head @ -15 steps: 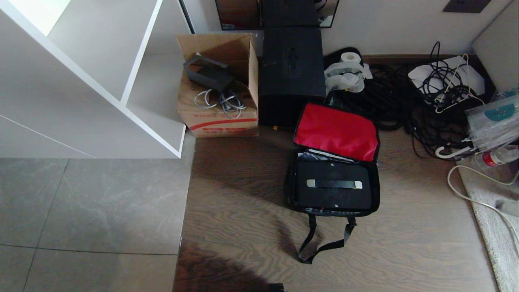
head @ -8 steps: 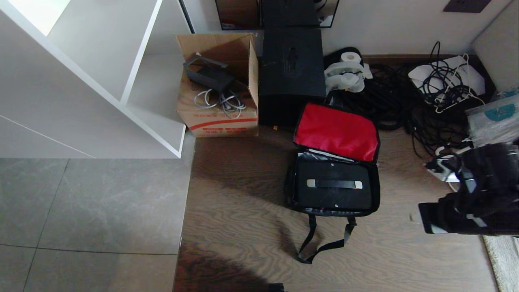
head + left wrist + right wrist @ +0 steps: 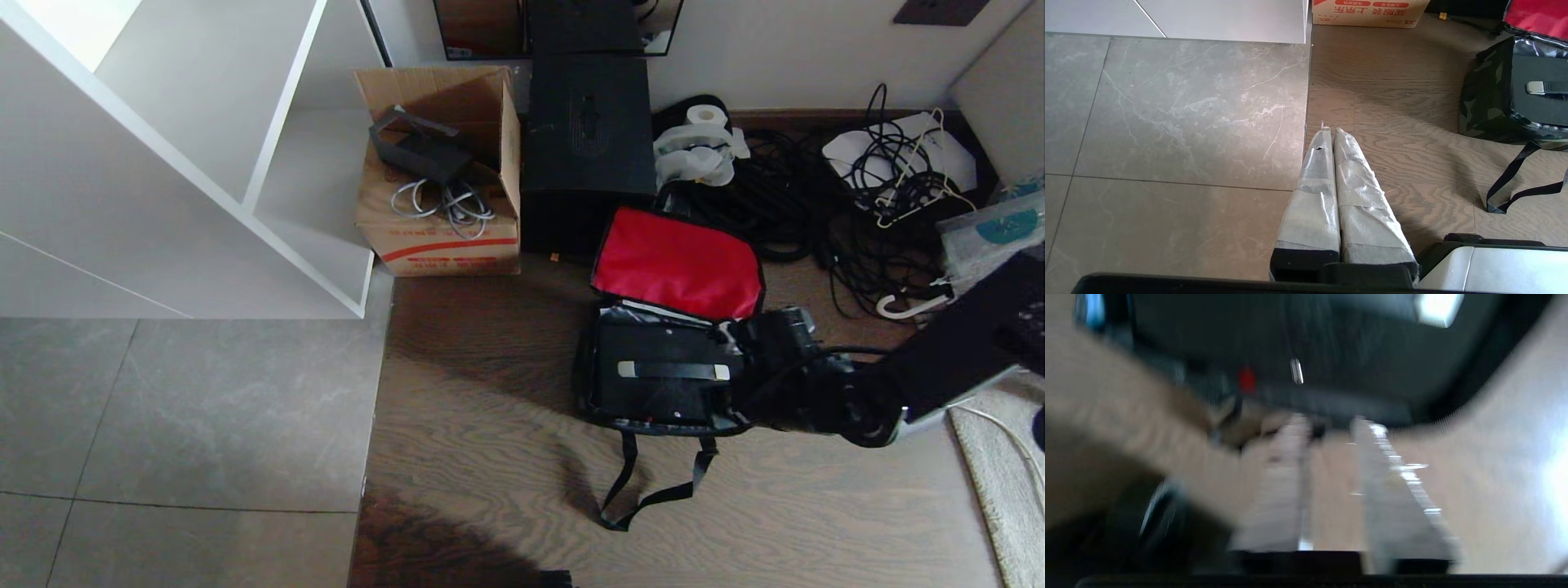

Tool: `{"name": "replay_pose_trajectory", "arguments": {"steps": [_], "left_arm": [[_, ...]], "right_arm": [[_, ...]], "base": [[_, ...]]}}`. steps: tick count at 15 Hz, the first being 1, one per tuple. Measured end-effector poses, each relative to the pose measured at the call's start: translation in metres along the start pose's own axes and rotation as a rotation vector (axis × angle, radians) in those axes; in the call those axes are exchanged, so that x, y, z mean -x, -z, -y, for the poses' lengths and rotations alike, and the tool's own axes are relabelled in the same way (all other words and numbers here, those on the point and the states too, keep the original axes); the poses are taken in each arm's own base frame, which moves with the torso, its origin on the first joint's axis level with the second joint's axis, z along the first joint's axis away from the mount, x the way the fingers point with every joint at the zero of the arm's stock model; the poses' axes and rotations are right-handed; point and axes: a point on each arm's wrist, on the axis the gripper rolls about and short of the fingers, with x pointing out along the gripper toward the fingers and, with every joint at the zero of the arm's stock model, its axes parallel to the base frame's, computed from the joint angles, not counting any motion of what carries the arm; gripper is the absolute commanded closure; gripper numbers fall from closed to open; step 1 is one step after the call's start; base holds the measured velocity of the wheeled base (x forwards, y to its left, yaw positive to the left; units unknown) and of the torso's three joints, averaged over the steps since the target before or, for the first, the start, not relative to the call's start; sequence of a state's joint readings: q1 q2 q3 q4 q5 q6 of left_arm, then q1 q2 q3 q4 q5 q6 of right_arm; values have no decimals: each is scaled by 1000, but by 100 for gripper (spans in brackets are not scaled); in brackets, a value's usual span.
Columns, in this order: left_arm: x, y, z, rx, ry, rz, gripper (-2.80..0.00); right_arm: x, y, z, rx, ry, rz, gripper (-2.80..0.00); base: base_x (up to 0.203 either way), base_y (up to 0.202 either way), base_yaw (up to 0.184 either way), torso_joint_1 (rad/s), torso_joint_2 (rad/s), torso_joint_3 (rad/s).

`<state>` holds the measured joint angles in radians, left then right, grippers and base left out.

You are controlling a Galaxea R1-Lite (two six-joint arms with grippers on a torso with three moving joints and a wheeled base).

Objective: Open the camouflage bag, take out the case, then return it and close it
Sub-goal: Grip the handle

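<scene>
The camouflage bag [image 3: 584,380] lies open on the wood floor, its red-lined lid [image 3: 676,263] folded back toward the wall. Inside lies the flat black case [image 3: 653,396], with its strap handle [image 3: 673,371] and silver brackets facing up. My right gripper [image 3: 731,371] reaches in from the right, at the bag's right rim beside the handle's end. It is open in the right wrist view [image 3: 1331,424], with bare floor between its fingers and the case [image 3: 1331,335] just ahead. My left gripper [image 3: 1329,130] is shut and empty, parked high over the floor, left of the bag [image 3: 1486,102].
The bag's black strap [image 3: 645,490] loops over the floor in front. Behind it stand a tall black box [image 3: 586,139] and a cardboard carton [image 3: 441,212]. A white shelf unit [image 3: 204,163] is on the left. Tangled cables [image 3: 816,204] and a rug [image 3: 1004,457] are on the right.
My right arm has swung into the head view from the right edge and reached the bag's right rim. The bag and case have not moved.
</scene>
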<state>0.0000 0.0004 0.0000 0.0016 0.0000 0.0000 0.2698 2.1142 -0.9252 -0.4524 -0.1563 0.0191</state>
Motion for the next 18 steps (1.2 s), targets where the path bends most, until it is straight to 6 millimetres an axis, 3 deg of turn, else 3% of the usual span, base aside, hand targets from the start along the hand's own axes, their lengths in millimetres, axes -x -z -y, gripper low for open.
{"name": "replay_pose_trajectory", "arguments": {"steps": [4,10,14,18], "left_arm": [[0,0,0,0,0,0,0],[0,0,0,0,0,1,0],[0,0,0,0,0,0,0],[0,0,0,0,0,0,0]], "right_arm": [[-28,-9,-7,144,41,31,-280],[-44,-14,-15,667,387,78,-280],[-60,-20,-36,934,463,184,-280],[-68,-16,-43,1078,471,180,-280]], "base": [[0,0,0,0,0,0],[0,0,0,0,0,0],[0,0,0,0,0,0],[0,0,0,0,0,0]]}}
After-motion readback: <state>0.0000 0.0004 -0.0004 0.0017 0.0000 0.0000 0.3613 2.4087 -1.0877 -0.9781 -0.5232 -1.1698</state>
